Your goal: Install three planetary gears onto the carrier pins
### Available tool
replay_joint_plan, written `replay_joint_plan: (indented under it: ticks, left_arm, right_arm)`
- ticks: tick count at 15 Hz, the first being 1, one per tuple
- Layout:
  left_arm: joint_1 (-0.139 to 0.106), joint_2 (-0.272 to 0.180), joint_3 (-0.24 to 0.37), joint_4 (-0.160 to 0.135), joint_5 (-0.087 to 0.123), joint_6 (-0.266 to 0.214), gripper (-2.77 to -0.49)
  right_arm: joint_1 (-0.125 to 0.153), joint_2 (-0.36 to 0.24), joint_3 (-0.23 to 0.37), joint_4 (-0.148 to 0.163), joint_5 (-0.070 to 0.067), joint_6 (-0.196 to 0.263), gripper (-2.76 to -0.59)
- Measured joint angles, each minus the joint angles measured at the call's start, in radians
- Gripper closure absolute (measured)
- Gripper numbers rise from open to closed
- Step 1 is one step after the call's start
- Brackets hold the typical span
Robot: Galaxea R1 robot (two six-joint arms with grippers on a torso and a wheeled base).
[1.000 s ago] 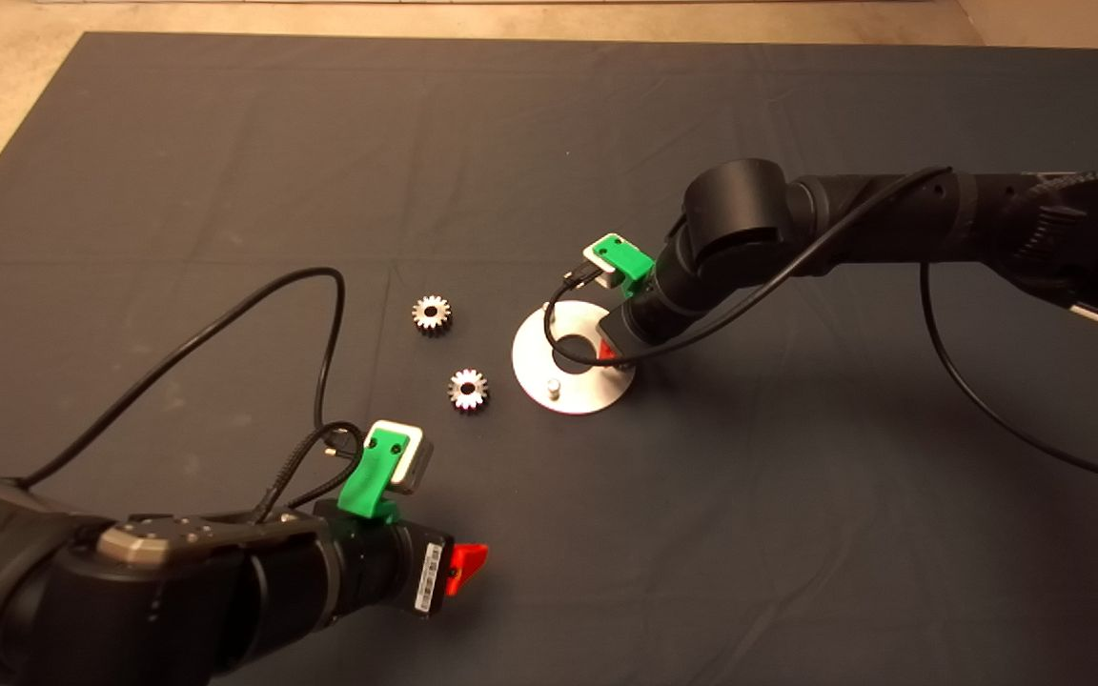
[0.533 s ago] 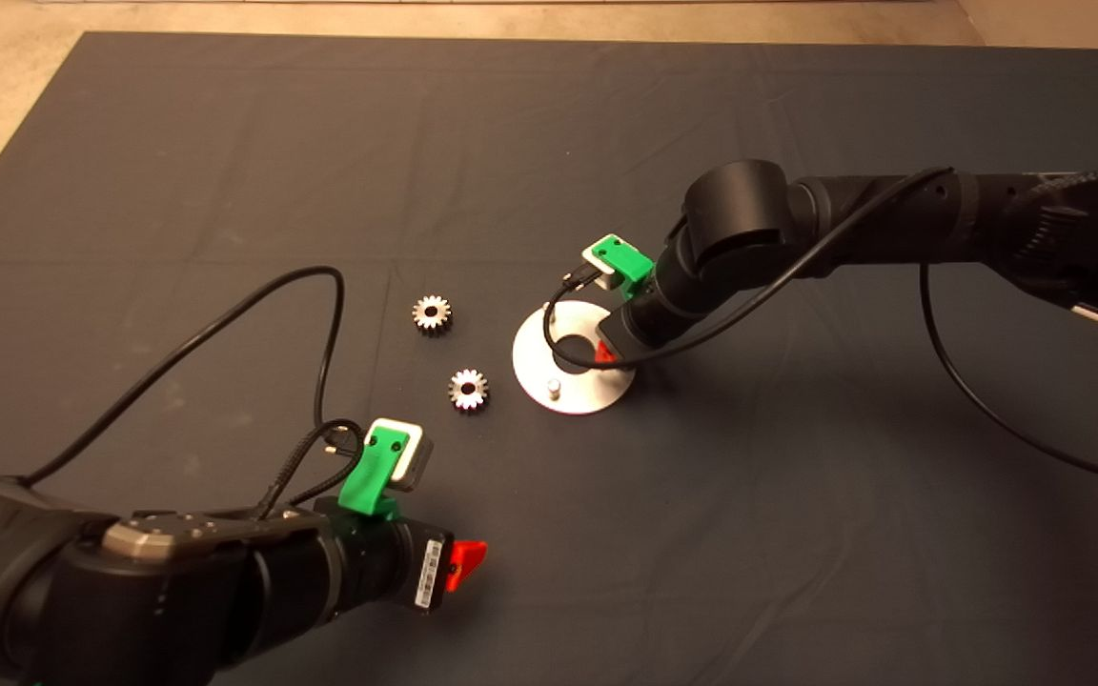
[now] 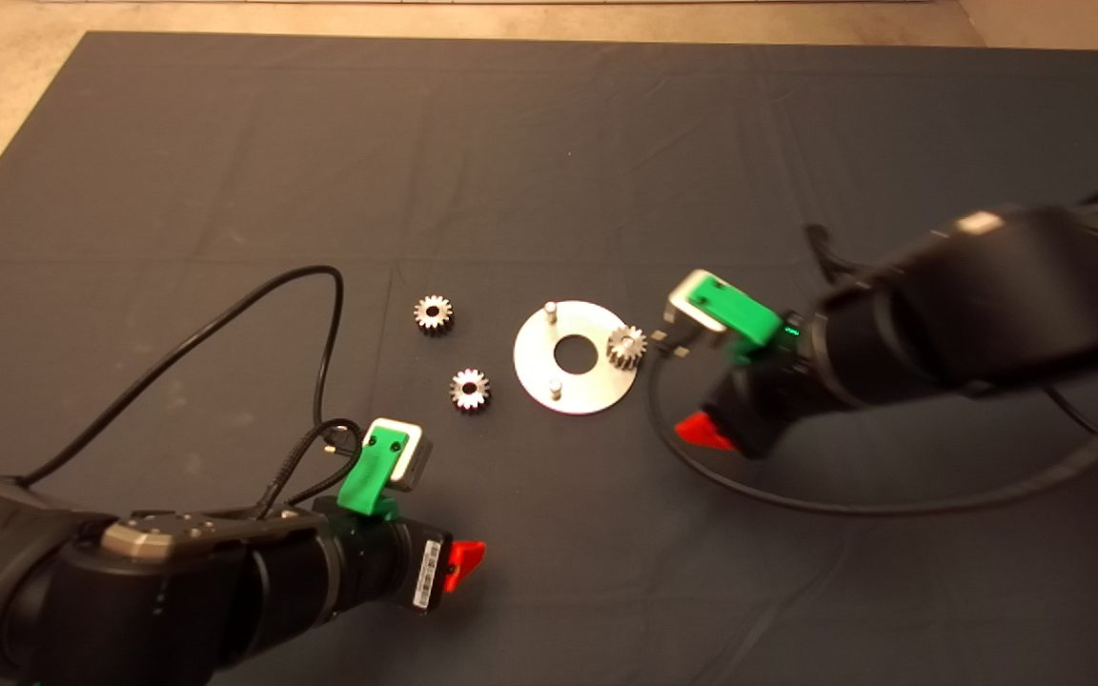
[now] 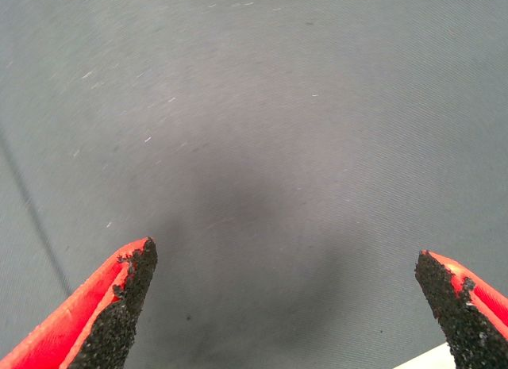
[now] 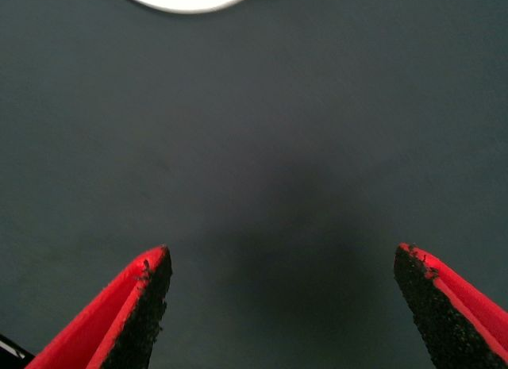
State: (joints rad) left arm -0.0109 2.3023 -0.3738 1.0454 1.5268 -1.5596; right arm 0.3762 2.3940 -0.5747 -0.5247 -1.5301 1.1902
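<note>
The right gripper (image 3: 701, 431), jaws spread and empty, pulls back from the disc (image 3: 576, 357), leaving one gear (image 3: 626, 346) pinned; two gears (image 3: 433, 313) wait, left gripper (image 3: 465, 559) idle, open.

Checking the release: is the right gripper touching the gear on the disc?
Apart. The head view shows bare mat between the right gripper and the gear on the disc.

Disc (image 3: 576, 386) sits mid-mat (image 3: 549, 143). One gear (image 3: 626, 346) on its right-side pin; bare pins at far-left (image 3: 549, 309) and near (image 3: 556, 388). Two loose gears lie left of disc: one farther (image 3: 433, 313), one nearer (image 3: 469, 390).
</note>
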Motion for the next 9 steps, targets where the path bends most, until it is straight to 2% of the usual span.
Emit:
replay_joint_plan:
  ticks: [1, 2, 3, 4, 5, 6, 8, 9]
  left_arm:
    - [0.0, 0.0, 0.0, 0.0, 0.0, 0.012, -2.35]
    - [-0.001, 0.005, 0.0, 0.003, -0.002, 0.028, -2.35]
    - [-0.001, 0.005, 0.0, 0.002, -0.003, 0.037, -2.35]
    - [0.0, 0.001, 0.0, 0.003, -0.002, 0.058, -2.35]
    - [0.0, -0.008, 0.0, 0.002, 0.001, 0.077, -2.35]
    - [0.0, -0.011, 0.0, 0.002, 0.001, 0.093, -2.35]
    - [-0.003, -0.014, 0.0, 0.002, -0.001, 0.136, -2.35]
    - [-0.009, -0.021, 0.001, 0.001, -0.002, 0.161, -2.35]
  right_arm:
    - [-0.015, -0.043, 0.015, -0.001, -0.015, 0.014, -2.07]
    - [-0.036, -0.059, 0.032, -0.002, -0.019, 0.021, -2.07]
    - [-0.057, -0.063, 0.056, -0.004, -0.013, 0.028, -2.07]
    - [-0.07, -0.064, 0.074, -0.013, -0.002, 0.031, -2.07]
    - [-0.073, -0.069, 0.085, -0.035, 0.008, 0.035, -2.07]
    - [-0.074, -0.081, 0.09, -0.052, 0.006, 0.038, -2.07]
    - [-0.083, -0.104, 0.093, -0.064, -0.006, 0.046, -2.07]
    - [-0.086, -0.107, 0.098, -0.069, -0.006, 0.057, -2.07]
